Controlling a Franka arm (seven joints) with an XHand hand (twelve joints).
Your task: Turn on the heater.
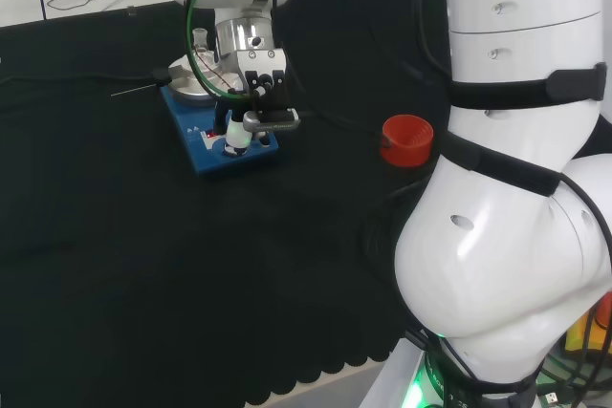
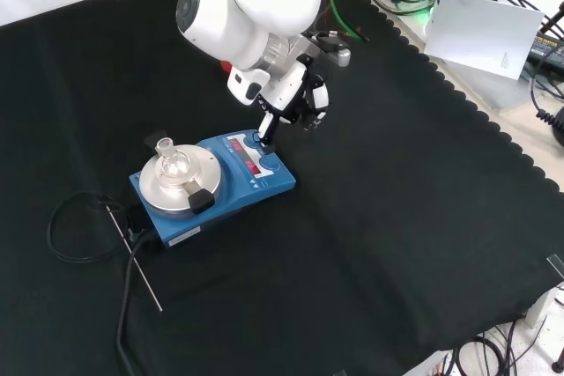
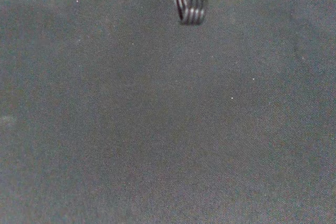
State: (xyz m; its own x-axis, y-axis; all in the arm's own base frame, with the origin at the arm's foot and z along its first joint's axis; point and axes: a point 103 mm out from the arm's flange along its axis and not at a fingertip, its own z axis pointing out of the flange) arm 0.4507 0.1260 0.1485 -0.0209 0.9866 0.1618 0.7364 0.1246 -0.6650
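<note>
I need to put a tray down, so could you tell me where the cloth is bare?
In the front view, the wide stretch right of and below the blue heater is bare. It is crowded at the heater, with the flask on its plate, the hand above its panel and the cable at its left.

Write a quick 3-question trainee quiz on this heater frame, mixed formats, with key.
1. True or false: a glass flask stands on the round plate of the blue heater.
2. In the front view, the hand is at which end of the heater? A) control-panel end B) plate end C) cable end
3. Fill in: in the head view, the ribbed ring on the cloth is coloured ____.

Key: 1 true; 2 A; 3 red.
</note>
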